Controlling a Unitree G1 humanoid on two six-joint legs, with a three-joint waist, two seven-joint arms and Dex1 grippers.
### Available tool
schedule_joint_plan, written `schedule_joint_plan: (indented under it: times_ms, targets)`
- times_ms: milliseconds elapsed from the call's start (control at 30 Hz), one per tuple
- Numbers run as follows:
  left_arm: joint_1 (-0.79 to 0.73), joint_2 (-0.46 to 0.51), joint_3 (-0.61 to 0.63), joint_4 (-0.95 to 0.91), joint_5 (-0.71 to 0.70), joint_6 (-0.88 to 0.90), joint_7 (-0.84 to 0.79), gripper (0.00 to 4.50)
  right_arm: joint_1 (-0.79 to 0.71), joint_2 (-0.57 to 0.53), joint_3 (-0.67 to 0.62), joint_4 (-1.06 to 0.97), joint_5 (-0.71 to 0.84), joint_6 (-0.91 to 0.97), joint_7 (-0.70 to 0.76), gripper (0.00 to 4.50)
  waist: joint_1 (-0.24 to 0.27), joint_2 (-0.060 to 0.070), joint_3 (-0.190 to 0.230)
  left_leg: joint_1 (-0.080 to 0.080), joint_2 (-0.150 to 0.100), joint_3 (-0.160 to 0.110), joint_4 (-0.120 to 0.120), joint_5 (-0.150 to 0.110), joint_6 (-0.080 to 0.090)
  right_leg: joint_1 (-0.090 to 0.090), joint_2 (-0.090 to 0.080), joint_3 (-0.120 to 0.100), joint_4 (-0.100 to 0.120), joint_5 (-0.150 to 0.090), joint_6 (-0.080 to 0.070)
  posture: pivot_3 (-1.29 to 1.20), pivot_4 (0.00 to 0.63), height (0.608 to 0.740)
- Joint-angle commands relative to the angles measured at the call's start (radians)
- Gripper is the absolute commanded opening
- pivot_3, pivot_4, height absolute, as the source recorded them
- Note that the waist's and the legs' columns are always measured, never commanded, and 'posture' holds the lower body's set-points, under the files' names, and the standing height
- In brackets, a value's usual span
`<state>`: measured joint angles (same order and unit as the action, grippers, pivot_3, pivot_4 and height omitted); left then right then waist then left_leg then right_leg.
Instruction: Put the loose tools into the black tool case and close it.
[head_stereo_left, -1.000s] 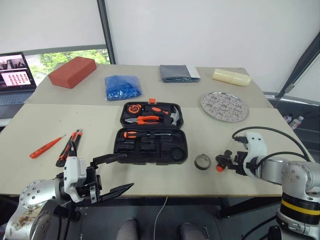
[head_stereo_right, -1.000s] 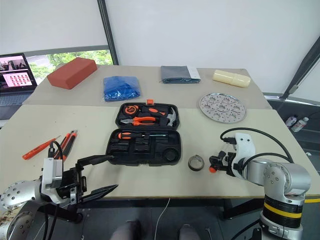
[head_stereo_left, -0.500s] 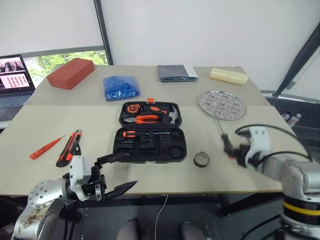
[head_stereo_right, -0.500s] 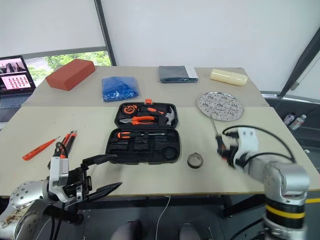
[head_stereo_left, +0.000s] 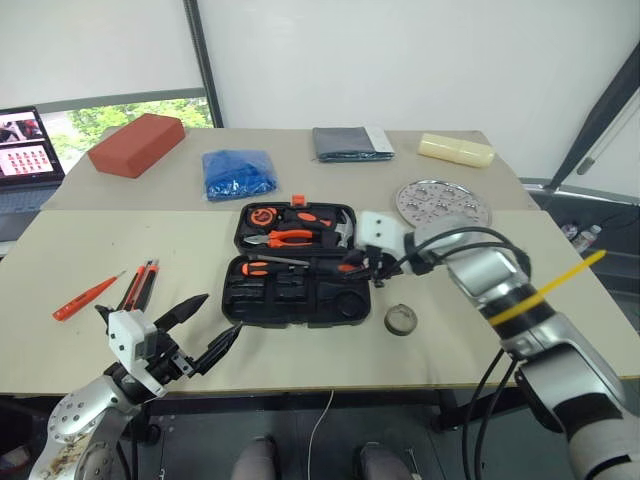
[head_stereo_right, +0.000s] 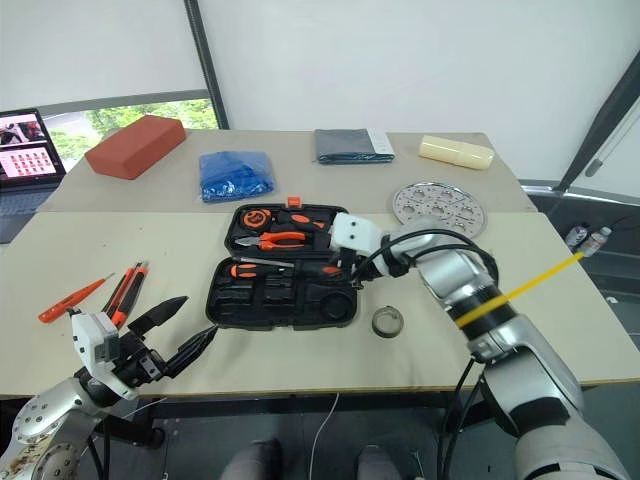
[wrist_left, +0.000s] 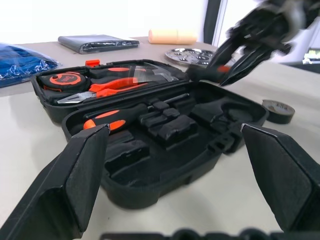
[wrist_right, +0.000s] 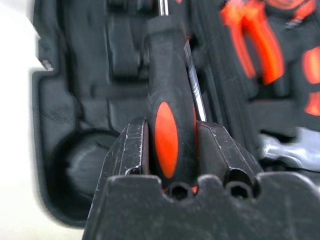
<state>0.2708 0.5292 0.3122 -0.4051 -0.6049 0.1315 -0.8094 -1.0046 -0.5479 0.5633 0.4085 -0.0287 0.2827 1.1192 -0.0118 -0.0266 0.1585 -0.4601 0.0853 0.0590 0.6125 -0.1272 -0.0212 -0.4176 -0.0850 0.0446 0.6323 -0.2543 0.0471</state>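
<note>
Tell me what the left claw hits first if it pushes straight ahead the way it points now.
Most likely the near wall of the black tool case. The left claw is open and aimed at the case's front edge, with bare table between them. Depth is hard to judge.

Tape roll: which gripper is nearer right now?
Right. The right gripper is just left of the tape roll, over the open case; the left gripper hangs off the case's near-left corner.
</note>
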Motion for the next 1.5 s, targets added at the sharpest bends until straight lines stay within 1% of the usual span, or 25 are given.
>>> schedule_joint_plan:
  times_ms: [33, 233, 467, 533, 567, 600, 667, 800, 867, 933, 1000, 1033, 1067, 1100, 1133, 1233, 1367, 1500]
  targets:
    - [0.021, 0.011, 0.018, -0.058, -0.011, 0.003, 0.000, 4.50, -0.059, 0.040, 0.003, 0.078, -0.073, -0.076, 0.008, 1.09, -0.002, 0.000, 0.000, -0.001, 0.000, 0.001, 0.000, 0.000, 0.000, -0.001, 0.000, 0.000, 0.001, 0.000, 0.000, 0.00, 0.150, 0.740]
    - [0.043, 0.007, 0.014, -0.085, -0.004, 0.006, 0.014, 4.50, -0.093, 0.092, -0.006, 0.164, -0.137, -0.093, 0.014, 1.09, -0.003, 0.000, 0.000, -0.001, 0.000, 0.001, 0.000, 0.002, -0.003, -0.004, 0.000, 0.000, 0.013, -0.001, -0.003, 0.00, 0.150, 0.740]
    - [0.047, 0.001, 0.007, -0.087, 0.007, -0.004, 0.020, 4.50, -0.109, 0.090, -0.007, 0.203, -0.186, -0.085, 0.052, 1.09, -0.001, 0.000, 0.000, -0.001, 0.001, 0.001, 0.000, 0.002, -0.006, -0.004, 0.000, 0.000, 0.014, -0.002, -0.004, 0.00, 0.150, 0.740]
    - [0.042, -0.002, 0.007, -0.083, 0.012, -0.010, 0.022, 4.50, -0.118, 0.091, -0.013, 0.210, -0.186, -0.119, 0.058, 1.09, -0.001, 0.000, 0.000, -0.001, 0.001, 0.001, 0.000, 0.002, -0.006, -0.004, 0.000, 0.000, 0.014, -0.002, -0.004, 0.00, 0.150, 0.740]
    - [0.039, -0.004, 0.009, -0.081, 0.014, -0.013, 0.024, 4.50, -0.123, 0.091, -0.018, 0.216, -0.185, -0.139, 0.055, 2.10, -0.001, 0.000, 0.000, -0.001, 0.001, 0.001, 0.000, 0.002, -0.006, -0.004, 0.000, 0.000, 0.014, -0.002, -0.003, 0.00, 0.150, 0.740]
    - [0.036, -0.007, 0.011, -0.079, 0.016, -0.015, 0.027, 4.50, -0.131, 0.094, -0.033, 0.225, -0.172, -0.168, 0.059, 2.35, -0.001, 0.000, 0.000, -0.001, 0.001, 0.001, 0.000, 0.002, -0.005, -0.004, 0.000, 0.000, 0.014, -0.002, -0.003, 0.00, 0.150, 0.740]
    - [0.030, -0.012, 0.018, -0.075, 0.024, -0.025, 0.035, 4.50, -0.158, 0.103, -0.094, 0.241, -0.100, -0.219, 0.104, 3.01, -0.002, 0.000, 0.000, -0.001, 0.001, 0.001, 0.000, 0.002, -0.005, -0.004, 0.000, 0.000, 0.014, -0.002, -0.003, 0.00, 0.150, 0.740]
    - [0.028, -0.012, 0.032, -0.066, 0.024, -0.032, 0.038, 4.50, -0.230, 0.109, -0.195, 0.330, -0.010, -0.190, 0.186, 3.01, -0.003, 0.000, 0.000, -0.001, 0.001, 0.001, -0.001, 0.003, -0.004, -0.005, 0.000, 0.000, 0.015, -0.002, -0.003, 0.00, 0.150, 0.740]
    - [0.029, -0.009, 0.039, -0.060, 0.025, -0.035, 0.034, 4.50, -0.238, 0.129, -0.234, 0.382, 0.020, -0.180, 0.189, 2.43, -0.004, 0.000, 0.000, -0.001, 0.001, 0.001, -0.001, 0.003, -0.005, -0.004, 0.000, 0.000, 0.015, -0.002, -0.003, 0.00, 0.150, 0.740]
    - [0.026, -0.011, 0.046, -0.055, 0.027, -0.034, 0.039, 4.50, -0.218, 0.172, -0.266, 0.424, 0.038, -0.156, 0.154, 1.94, -0.005, -0.001, 0.000, 0.000, 0.001, 0.001, -0.001, 0.003, -0.005, -0.004, 0.000, 0.000, 0.014, -0.002, -0.003, 0.00, 0.150, 0.740]
    - [0.020, -0.010, 0.043, -0.045, 0.037, -0.034, 0.039, 4.50, -0.182, 0.215, -0.276, 0.442, 0.033, -0.187, 0.119, 1.16, -0.007, -0.001, 0.000, 0.001, 0.001, 0.001, -0.001, 0.003, -0.005, -0.004, 0.001, 0.000, 0.015, -0.002, -0.004, 0.00, 0.150, 0.740]
    - [0.017, -0.010, 0.040, -0.042, 0.043, -0.033, 0.041, 4.50, -0.162, 0.236, -0.278, 0.448, 0.027, -0.213, 0.100, 0.90, -0.008, -0.001, 0.000, 0.001, 0.001, 0.001, -0.002, 0.003, -0.005, -0.004, 0.001, 0.000, 0.015, -0.002, -0.004, 0.00, 0.150, 0.740]
    - [0.015, -0.010, 0.038, -0.040, 0.046, -0.031, 0.043, 4.50, -0.147, 0.256, -0.281, 0.457, 0.020, -0.231, 0.080, 0.50, -0.007, -0.001, 0.000, 0.001, 0.001, 0.001, -0.001, 0.003, -0.005, -0.004, 0.001, 0.000, 0.015, -0.002, -0.004, 0.00, 0.150, 0.740]
    - [0.013, -0.010, 0.037, -0.038, 0.049, -0.029, 0.044, 4.50, -0.137, 0.270, -0.281, 0.467, 0.013, -0.243, 0.066, 0.22, -0.007, -0.001, 0.000, 0.000, 0.001, 0.001, -0.001, 0.003, -0.005, -0.004, 0.001, 0.000, 0.015, -0.002, -0.004, 0.00, 0.150, 0.740]
    - [0.017, -0.010, 0.034, -0.038, 0.055, -0.028, 0.044, 4.50, -0.123, 0.284, -0.278, 0.479, 0.004, -0.259, 0.053, 0.09, -0.007, -0.001, 0.000, 0.000, 0.001, 0.001, -0.001, 0.003, -0.005, -0.004, 0.001, 0.000, 0.015, -0.002, -0.004, 0.00, 0.150, 0.740]
    - [0.036, -0.011, 0.032, -0.038, 0.071, -0.029, 0.042, 4.50, -0.085, 0.306, -0.250, 0.522, -0.030, -0.307, 0.042, 0.09, -0.006, -0.001, 0.000, -0.001, 0.001, 0.001, -0.001, 0.004, -0.005, -0.004, 0.001, 0.000, 0.015, -0.002, -0.003, 0.00, 0.150, 0.740]
    - [0.051, -0.014, 0.031, -0.036, 0.085, -0.032, 0.046, 4.50, -0.069, 0.335, -0.248, 0.589, -0.059, -0.334, -0.012, 0.09, -0.010, -0.001, 0.000, 0.001, 0.001, 0.001, -0.002, 0.003, -0.007, -0.004, 0.001, 0.000, 0.015, -0.002, -0.004, 0.00, 0.150, 0.740]
    - [0.058, -0.013, 0.038, -0.034, 0.095, -0.023, 0.055, 4.50, -0.076, 0.360, -0.227, 0.619, -0.090, -0.279, -0.024, 0.09, -0.018, -0.001, -0.001, 0.004, 0.001, 0.001, -0.002, 0.001, -0.011, -0.002, 0.001, 0.000, 0.016, -0.001, -0.005, 0.00, 0.150, 0.740]
